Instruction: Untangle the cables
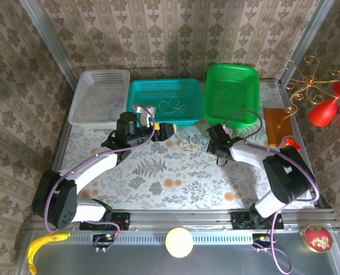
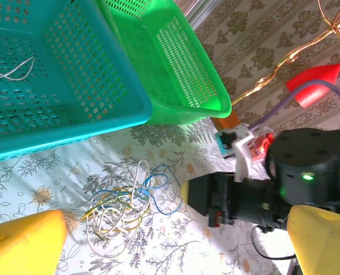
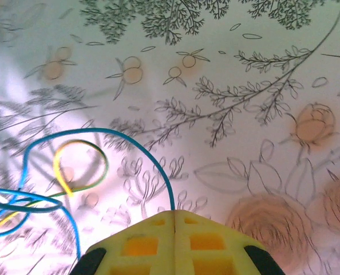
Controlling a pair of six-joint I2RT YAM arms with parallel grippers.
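The cables [image 1: 190,141] lie in a small tangle of blue, whitish and yellow loops on the floral tablecloth, just in front of the teal basket [image 1: 147,87]. In the left wrist view the tangle [image 2: 121,209] sits between my wide-open yellow fingers [image 2: 21,243]. My left gripper [image 1: 171,130] stands open just left of the tangle, holding nothing. From the right, my right gripper [image 1: 208,140] reaches the tangle's edge. Its yellow pads meet, shut [image 3: 174,213] on a blue cable [image 3: 130,140] that arcs away to the left. A yellow loop [image 3: 81,166] lies beside it.
One whitish cable [image 1: 170,105] lies in the teal basket. A white basket [image 1: 93,86] stands at the back left and a green basket [image 1: 216,77] at the back right. A brown block [image 1: 279,123] and red ornaments [image 1: 324,112] sit at the right edge.
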